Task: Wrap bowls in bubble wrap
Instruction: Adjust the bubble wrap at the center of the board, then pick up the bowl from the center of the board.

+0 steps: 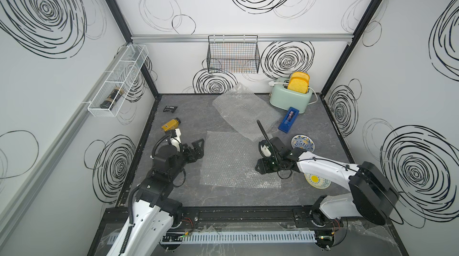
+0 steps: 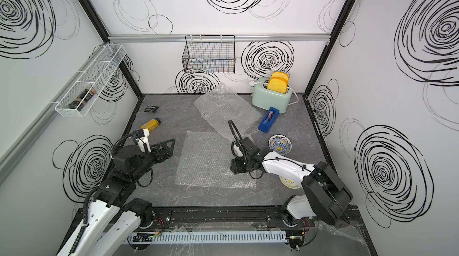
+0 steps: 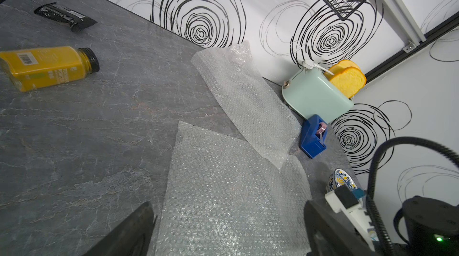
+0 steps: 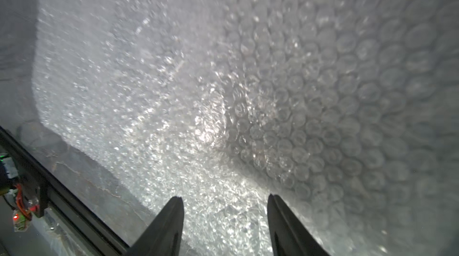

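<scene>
Clear bubbled plastic lies between the two arms. A flat bubble wrap sheet (image 1: 233, 160) is spread on the grey marbled bench (image 1: 173, 192), with the left end effector (image 3: 228, 207) at one side edge and the right end effector (image 4: 224, 200) at the opposite one. The left end effector's fingers are spread wide and nothing is between them. The right end effector hangs low over the sheet with its fingers apart and only wrap showing in the gap. In the right wrist view the plastic beside one finger rises close to the lens.

A second, crumpled bubble wrap sheet (image 1: 244, 110) lies beyond both end effectors and overlaps the flat sheet's far corner. The white round ceramic bowl with a blue patterned rim (image 1: 302, 143) sits bare near the right end effector, on the side away from the left one. The pale round bowl with a yellow sun centre (image 1: 316, 180) lies to the right of the right end effector, partly under that arm. A blue tape dispenser (image 1: 288, 119) and a mint-green toaster (image 1: 290, 98) stand farther beyond it.
</scene>
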Robot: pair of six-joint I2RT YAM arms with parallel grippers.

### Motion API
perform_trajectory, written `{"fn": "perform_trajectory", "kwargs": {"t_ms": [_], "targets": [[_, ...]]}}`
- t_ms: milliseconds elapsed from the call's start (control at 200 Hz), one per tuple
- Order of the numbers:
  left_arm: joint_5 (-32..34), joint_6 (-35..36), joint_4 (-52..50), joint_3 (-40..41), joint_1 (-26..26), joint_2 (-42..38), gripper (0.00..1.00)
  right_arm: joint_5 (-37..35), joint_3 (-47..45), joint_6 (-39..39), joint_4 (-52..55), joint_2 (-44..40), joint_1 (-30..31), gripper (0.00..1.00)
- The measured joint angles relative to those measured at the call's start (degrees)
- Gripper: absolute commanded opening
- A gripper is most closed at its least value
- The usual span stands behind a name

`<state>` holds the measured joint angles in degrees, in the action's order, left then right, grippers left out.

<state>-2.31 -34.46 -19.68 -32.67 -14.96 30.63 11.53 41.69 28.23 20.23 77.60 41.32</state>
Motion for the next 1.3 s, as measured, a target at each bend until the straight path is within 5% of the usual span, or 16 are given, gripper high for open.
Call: {"fn": "perform_trajectory", "kwargs": {"t_ms": [430,836,1301], "targets": [[0.3,0.0,0.0,0.0,0.0,-1.1,0.97,-17.0,5.3,2.4,2.1,-5.9,-21.6,0.56],[0.8,0.2,-0.5,-0.2,0.0,-1.6,0.97,-25.9,8.5,2.1,4.9,10.9,-26.1,0.52],[0.9,0.4,-0.8,-0.7,0.0,-0.1,0.97,-34.5,13.2,0.0,7.5,16.2,-23.4,0.08]]}}
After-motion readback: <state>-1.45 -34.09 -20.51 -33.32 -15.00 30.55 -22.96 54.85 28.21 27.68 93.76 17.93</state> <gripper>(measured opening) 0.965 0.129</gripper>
